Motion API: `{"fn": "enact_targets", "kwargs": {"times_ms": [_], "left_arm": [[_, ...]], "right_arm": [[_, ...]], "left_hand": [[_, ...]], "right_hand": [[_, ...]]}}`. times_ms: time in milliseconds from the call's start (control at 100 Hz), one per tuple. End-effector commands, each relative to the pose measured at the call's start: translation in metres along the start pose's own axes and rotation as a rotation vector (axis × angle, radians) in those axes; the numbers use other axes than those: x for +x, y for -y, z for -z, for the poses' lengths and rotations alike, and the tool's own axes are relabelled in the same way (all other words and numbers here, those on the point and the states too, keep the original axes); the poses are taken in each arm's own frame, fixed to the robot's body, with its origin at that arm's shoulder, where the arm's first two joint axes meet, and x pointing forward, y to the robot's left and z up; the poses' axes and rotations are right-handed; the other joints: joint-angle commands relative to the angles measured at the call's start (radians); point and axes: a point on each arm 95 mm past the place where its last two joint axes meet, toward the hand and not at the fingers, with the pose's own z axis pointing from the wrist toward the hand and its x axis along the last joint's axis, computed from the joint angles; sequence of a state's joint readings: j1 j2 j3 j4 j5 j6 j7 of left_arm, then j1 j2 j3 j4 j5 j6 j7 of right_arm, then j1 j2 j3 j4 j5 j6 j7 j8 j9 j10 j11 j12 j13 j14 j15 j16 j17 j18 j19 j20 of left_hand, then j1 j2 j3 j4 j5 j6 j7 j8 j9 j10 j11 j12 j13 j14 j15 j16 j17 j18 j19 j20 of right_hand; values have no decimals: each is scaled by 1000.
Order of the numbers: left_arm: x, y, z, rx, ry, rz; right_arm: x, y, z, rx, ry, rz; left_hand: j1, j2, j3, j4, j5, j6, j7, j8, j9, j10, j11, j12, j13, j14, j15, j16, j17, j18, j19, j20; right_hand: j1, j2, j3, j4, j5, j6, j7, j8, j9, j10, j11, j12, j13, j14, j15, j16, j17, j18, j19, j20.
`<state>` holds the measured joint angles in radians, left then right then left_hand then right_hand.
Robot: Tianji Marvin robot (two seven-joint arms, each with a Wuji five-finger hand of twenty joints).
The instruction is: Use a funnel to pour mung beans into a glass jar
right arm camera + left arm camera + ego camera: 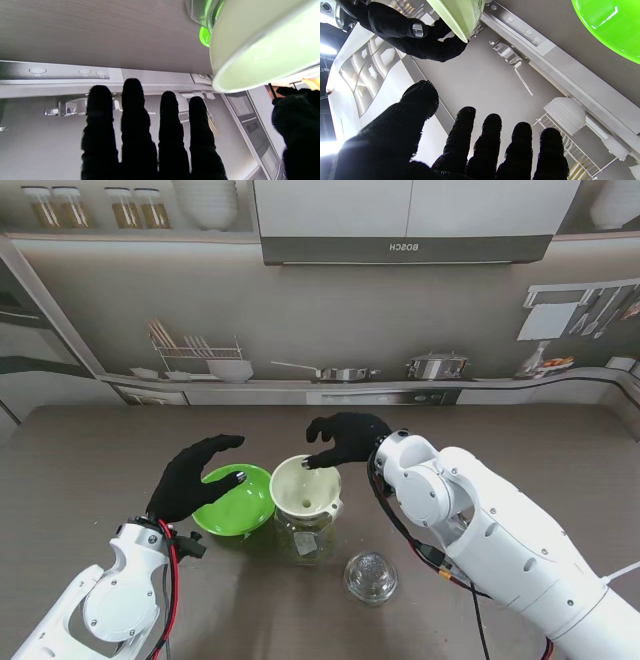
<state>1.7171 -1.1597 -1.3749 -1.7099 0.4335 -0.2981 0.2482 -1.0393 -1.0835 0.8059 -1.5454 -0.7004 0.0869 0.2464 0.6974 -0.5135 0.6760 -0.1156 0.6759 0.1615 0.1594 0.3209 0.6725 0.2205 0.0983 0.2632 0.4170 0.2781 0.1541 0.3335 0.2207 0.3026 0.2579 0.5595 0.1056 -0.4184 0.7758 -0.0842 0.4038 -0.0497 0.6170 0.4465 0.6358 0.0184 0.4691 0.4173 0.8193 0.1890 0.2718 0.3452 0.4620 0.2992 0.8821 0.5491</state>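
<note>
A cream funnel [303, 485] sits in the mouth of a glass jar [305, 538] at the table's middle. Just to its left stands a bright green bowl [236, 502]; I cannot make out beans in it. My left hand [195, 475] hovers open over the bowl's left rim, fingers spread [470, 145], with the bowl [610, 27] beyond them. My right hand [345, 440] is open at the funnel's far rim, its thumb tip close to the rim. Its wrist view has straight fingers [150, 140] beside the funnel [262, 45]. The left wrist view also catches the funnel [460, 15] and right hand [407, 37].
A round glass lid [371, 577] lies on the table nearer to me, right of the jar. The dark wooden table [90, 470] runs back to a printed kitchen backdrop [330, 370].
</note>
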Motion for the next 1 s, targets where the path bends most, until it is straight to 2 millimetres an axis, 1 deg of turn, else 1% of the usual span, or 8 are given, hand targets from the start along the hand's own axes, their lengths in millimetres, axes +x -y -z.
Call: {"fn": "enact_targets", "kwargs": {"times_ms": [0, 210, 280, 390, 500, 580, 690, 990], "left_arm": [[3, -1, 1, -7, -2, 7], [3, 0, 2, -2, -1, 11], [3, 0, 2, -3, -1, 12], [3, 0, 2, -4, 1, 15], [3, 1, 3, 1, 2, 15], [4, 1, 3, 6, 1, 16], [4, 2, 4, 9, 1, 17], [4, 2, 4, 10, 4, 21]], "right_arm": [[0, 6, -4, 43, -3, 8], [6, 7, -14, 118, 1, 36], [8, 5, -18, 144, 2, 45], [13, 2, -23, 176, -1, 63], [16, 0, -28, 195, -8, 86], [18, -1, -31, 213, -15, 106], [19, -1, -35, 240, -18, 119], [14, 7, -45, 281, -14, 135]], "left_hand": [[21, 34, -22, 33, -4, -28, -10, -5, 14, -4, -3, -3, 19, -16, 0, -11, -16, -28, -31, -8], [21, 38, -23, 33, -2, -28, -9, -5, 18, -2, -3, -3, 22, -15, 0, -11, -16, -26, -32, -9], [22, 39, -23, 33, -2, -28, -10, -5, 19, -1, -3, -3, 21, -13, -1, -12, -16, -26, -32, -9], [23, 41, -23, 34, -1, -28, -9, -5, 20, 3, -3, -2, 21, -12, -1, -12, -17, -26, -32, -9], [23, 43, -24, 34, -2, -27, -10, -6, 22, 4, -3, -2, 23, -13, -1, -12, -17, -25, -32, -10], [24, 44, -25, 34, 4, -24, -7, -5, 25, 5, -2, -1, 24, -11, -1, -12, -16, -25, -32, -10], [24, 46, -26, 34, 4, -26, -8, -5, 26, 6, -2, -1, 25, -11, -1, -12, -16, -24, -32, -10], [25, 52, -29, 35, 5, -26, -8, -5, 31, 8, -2, -1, 26, -9, -1, -12, -16, -24, -33, -11]], "right_hand": [[-34, 20, -24, 40, -14, 20, 16, 26, 5, 13, 16, 15, 35, -2, 26, 20, 10, -26, 40, 25], [-19, -6, -34, 45, 2, 74, 52, 34, 40, 36, 67, 53, 99, -8, 78, 55, 62, -32, 94, 50], [-9, -20, -27, 49, 11, 94, 80, 37, 60, 34, 98, 76, 128, -19, 107, 75, 84, -36, 122, 60], [13, -48, -5, 55, 31, 103, 126, 43, 97, 21, 143, 110, 177, -41, 154, 105, 116, -45, 156, 72], [45, -90, 39, 56, 67, 103, 182, 46, 138, 2, 193, 155, 223, -70, 210, 142, 147, -56, 194, 80], [57, -129, 110, 51, 90, 94, 229, 56, 175, -19, 217, 183, 261, -93, 251, 169, 177, -68, 229, 85], [60, -177, 206, 38, 110, 86, 266, 66, 199, -36, 240, 211, 291, -114, 283, 189, 198, -78, 254, 86], [87, -223, 319, 31, 162, 60, 314, 82, 271, -59, 261, 231, 352, -134, 319, 207, 258, -84, 303, 89]]}}
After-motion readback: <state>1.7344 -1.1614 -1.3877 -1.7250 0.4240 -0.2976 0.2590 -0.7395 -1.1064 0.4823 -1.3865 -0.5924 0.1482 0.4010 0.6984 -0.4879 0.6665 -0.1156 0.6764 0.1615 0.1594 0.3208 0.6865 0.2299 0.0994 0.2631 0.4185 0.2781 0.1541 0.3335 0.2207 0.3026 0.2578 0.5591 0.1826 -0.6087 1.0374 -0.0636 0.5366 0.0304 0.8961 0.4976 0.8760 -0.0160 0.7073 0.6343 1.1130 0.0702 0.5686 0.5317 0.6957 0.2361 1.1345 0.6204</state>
